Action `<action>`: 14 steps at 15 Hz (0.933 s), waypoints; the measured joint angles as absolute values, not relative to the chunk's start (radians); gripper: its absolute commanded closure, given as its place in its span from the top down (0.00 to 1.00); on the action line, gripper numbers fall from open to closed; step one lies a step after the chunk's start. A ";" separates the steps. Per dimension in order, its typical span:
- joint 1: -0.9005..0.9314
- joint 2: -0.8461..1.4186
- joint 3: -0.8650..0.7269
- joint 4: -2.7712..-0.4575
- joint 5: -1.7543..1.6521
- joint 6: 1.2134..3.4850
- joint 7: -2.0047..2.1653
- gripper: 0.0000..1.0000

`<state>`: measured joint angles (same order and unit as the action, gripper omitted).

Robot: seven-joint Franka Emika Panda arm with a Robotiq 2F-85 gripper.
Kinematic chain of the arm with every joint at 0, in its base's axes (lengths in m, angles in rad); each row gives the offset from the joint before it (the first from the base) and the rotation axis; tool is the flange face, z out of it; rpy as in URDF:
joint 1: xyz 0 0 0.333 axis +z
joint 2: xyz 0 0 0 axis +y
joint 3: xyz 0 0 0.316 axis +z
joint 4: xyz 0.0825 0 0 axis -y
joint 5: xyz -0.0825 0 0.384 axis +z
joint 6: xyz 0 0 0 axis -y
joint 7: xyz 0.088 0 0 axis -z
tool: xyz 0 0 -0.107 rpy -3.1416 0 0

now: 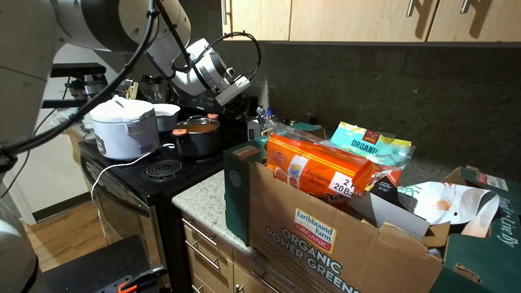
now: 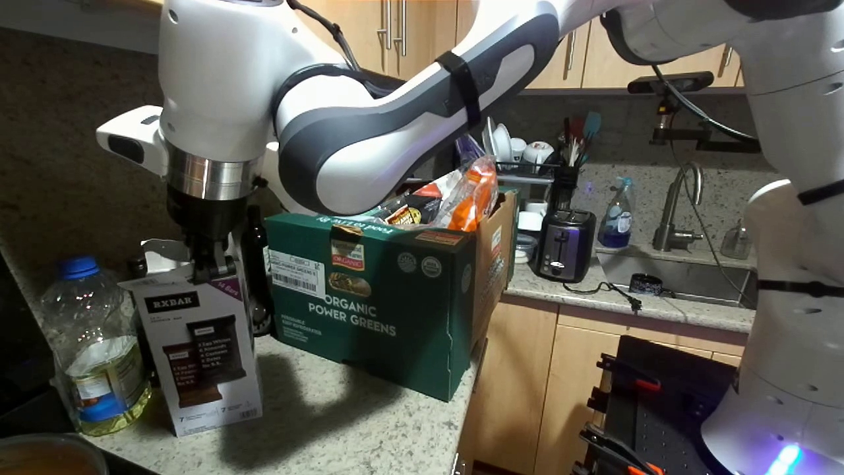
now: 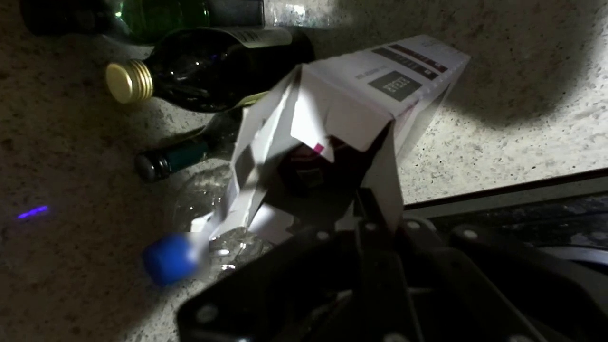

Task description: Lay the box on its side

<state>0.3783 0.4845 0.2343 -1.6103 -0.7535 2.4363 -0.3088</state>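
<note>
The box is a tall, slim white RXBAR box (image 2: 198,356) standing upright on the counter in an exterior view. Its top is open with raised flaps. It also shows in the wrist view (image 3: 361,90), where dark contents lie inside. Part of it shows beyond the carton in an exterior view (image 1: 253,129). My gripper (image 2: 214,265) points down at its top edge. In the wrist view the gripper (image 3: 390,216) has one finger inside the opening and one outside, shut on a side wall. In an exterior view the fingers are hard to make out against the dark background.
A large brown and green carton (image 2: 369,297) with food packets stands beside the box. A clear bottle with a blue cap (image 2: 99,369) and dark bottles (image 3: 232,66) stand close by. The stove (image 1: 134,179) with pots borders the counter (image 2: 343,422).
</note>
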 measured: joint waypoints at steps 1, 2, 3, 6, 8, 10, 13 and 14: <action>0.379 0.485 0.234 -1.611 -0.753 2.435 -0.309 0.00; 0.380 0.485 0.234 -1.612 -0.753 2.434 -0.310 0.00; 0.381 0.484 0.234 -1.613 -0.753 2.433 -0.310 0.00; 0.382 0.484 0.239 -1.618 -0.751 2.429 -0.314 0.00; 0.382 0.483 0.243 -1.623 -0.749 2.423 -0.314 0.00; 0.382 0.483 0.247 -1.629 -0.743 2.417 -0.316 0.00; 0.382 0.478 0.253 -1.641 -0.711 2.408 -0.364 0.00; 0.382 0.474 0.254 -1.645 -0.703 2.401 -0.381 0.00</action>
<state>0.3819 0.4739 0.2542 -1.6449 -0.7029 2.4013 -0.3814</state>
